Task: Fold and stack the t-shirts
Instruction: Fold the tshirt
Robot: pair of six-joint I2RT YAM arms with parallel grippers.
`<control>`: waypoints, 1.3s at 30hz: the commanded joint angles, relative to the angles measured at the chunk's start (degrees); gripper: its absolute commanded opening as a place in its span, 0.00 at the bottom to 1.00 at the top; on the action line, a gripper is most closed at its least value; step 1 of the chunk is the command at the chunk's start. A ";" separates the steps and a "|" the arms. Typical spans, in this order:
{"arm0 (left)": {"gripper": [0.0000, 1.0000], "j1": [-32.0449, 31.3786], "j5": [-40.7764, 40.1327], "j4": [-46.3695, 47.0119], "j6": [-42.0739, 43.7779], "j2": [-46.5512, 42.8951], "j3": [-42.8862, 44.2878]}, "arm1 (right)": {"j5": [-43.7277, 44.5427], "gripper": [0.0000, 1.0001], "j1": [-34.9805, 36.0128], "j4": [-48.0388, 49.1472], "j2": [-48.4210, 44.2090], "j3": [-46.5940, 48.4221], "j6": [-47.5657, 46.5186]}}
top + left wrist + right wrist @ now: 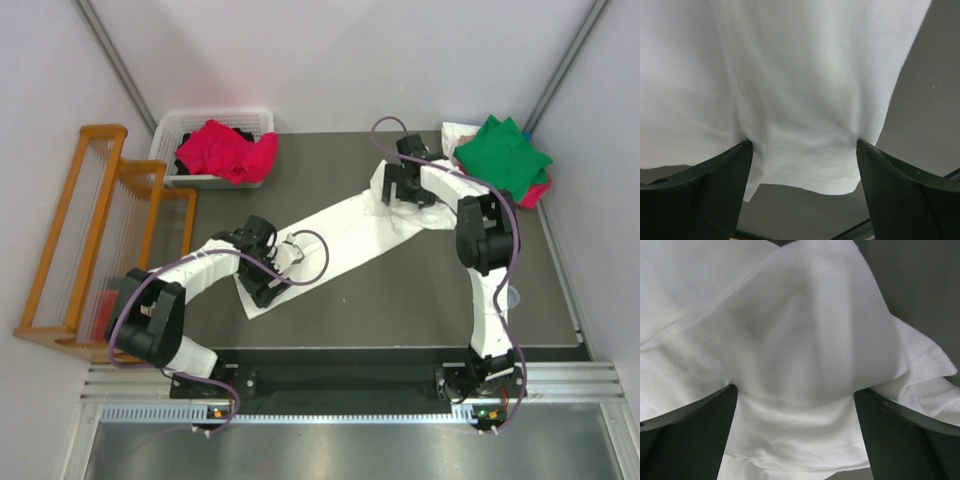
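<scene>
Across the middle of the table (420, 300), your white t-shirt (345, 235) lies pulled into one long diagonal band, running from about 7 o'clock up toward 1 o'clock in the top view. Its cloth is a soft, matte knit with stitched hems and shallow wrinkles that gather near your grippers. Your left gripper (802, 147) is open at the lower hem end, with fabric bunched between its dark fingers. Your right gripper (795, 392) is open around a humped fold at the upper end. At 2 o'clock a green t-shirt (503, 155) sits folded into a rough square, a crimson-pink edge (541, 192) showing beneath it. At 11 o'clock a crumpled crimson-pink t-shirt (225, 150) spills over the front rim of a white slotted plastic basket (250, 118). The tabletop is dark grey and flat, closed in by pale walls (330, 60). At 9 o'clock, just off the table, stands an orange-brown wooden rack (95, 230) with thin upright strands. You can count two arms, one basket, one rack and three shirts in plain view.
</scene>
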 commanded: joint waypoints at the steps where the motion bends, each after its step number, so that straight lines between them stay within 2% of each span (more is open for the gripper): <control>1: 0.89 -1.82 4.43 -3.47 0.51 -0.99 2.72 | -7.50 1.00 -0.56 4.16 7.21 7.31 -0.38; 6: 0.89 -4.45 6.98 -5.83 -0.19 -0.55 5.88 | -11.10 1.00 0.14 1.95 10.04 14.61 -1.18; 18: 0.89 -14.46 9.53 -4.70 -3.79 4.98 10.19 | -17.34 1.00 3.65 3.00 11.71 18.05 0.14; 22: 0.89 -15.09 7.61 -2.68 -4.41 5.60 10.28 | -14.80 1.00 6.11 2.39 11.45 20.24 -1.00; 24: 0.89 -14.39 4.37 -1.28 -3.97 4.29 10.19 | -12.70 1.00 6.20 1.25 10.92 21.82 -1.44; 28: 0.90 -9.66 4.26 -0.75 -3.44 0.77 11.76 | -7.69 1.00 6.03 -0.25 8.73 22.88 -3.72; 33: 0.90 0.80 6.63 -2.84 -2.21 -2.30 14.93 | 0.39 1.00 4.72 -2.18 4.95 21.83 -5.48; 39: 0.90 5.73 4.88 -3.73 -0.80 -5.47 13.54 | 2.34 1.00 2.60 -2.53 2.49 18.14 -5.22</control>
